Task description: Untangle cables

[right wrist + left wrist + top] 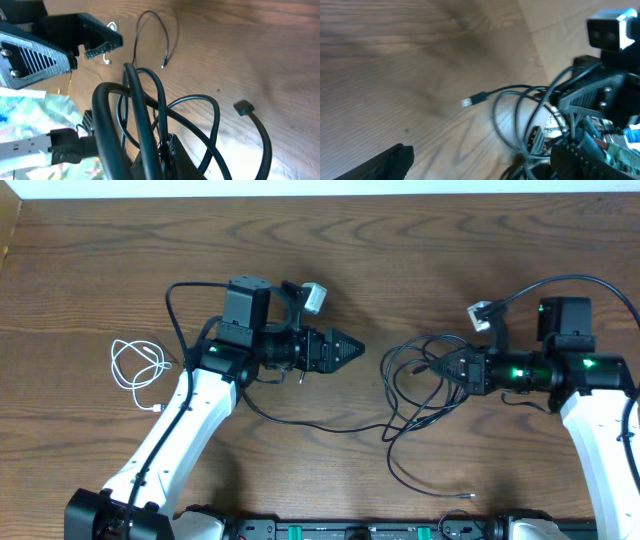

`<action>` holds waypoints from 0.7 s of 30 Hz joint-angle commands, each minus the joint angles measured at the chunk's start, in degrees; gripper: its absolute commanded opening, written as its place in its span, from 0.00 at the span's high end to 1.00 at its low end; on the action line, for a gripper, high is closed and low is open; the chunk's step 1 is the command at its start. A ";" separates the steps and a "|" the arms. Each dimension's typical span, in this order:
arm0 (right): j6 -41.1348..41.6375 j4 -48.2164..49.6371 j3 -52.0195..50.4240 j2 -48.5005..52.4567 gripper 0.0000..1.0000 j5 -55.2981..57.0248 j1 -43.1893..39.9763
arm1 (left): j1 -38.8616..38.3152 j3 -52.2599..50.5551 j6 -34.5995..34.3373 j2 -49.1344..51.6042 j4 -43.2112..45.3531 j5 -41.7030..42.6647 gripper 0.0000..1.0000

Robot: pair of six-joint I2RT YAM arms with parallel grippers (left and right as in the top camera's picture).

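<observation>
Where the two black cables (140,120) hang tangled right of centre above the bench (100,240), a bunch of their loops is clenched in the right gripper (442,368), which is pointed left. From that hold the loops are spread leftward and toward the near edge, and one thin end with its plug (470,495) is laid out close to that edge. The left gripper (350,348) is held just left of the tangle, its fingers spread wide with nothing between them. The white cable (135,365) is coiled at the left, well apart from the black ones.
</observation>
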 commanded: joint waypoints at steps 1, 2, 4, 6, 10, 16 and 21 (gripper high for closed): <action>-1.05 1.57 0.00 0.50 0.99 -3.13 2.93 | -2.80 0.39 1.40 0.02 1.25 2.91 0.09; -1.05 1.86 0.00 0.50 0.99 -3.13 3.54 | -3.45 0.39 1.40 0.02 1.46 2.69 0.09; -0.74 2.36 0.00 0.50 0.99 -3.15 4.81 | -5.44 0.39 1.38 0.02 1.42 -0.09 0.12; 0.46 2.82 0.00 0.50 0.99 -3.15 5.66 | -7.21 0.37 0.74 0.04 1.38 -4.55 0.14; 1.07 3.34 0.00 0.50 0.99 -6.38 6.12 | -11.21 0.37 -0.76 0.07 1.44 -12.33 0.14; 1.03 5.03 0.00 0.50 0.99 -12.39 6.14 | -15.80 0.37 -3.17 0.11 0.55 -23.74 0.85; -1.84 2.64 0.00 0.50 0.99 -11.32 6.12 | -14.14 0.39 -15.28 0.11 -4.55 -43.76 0.92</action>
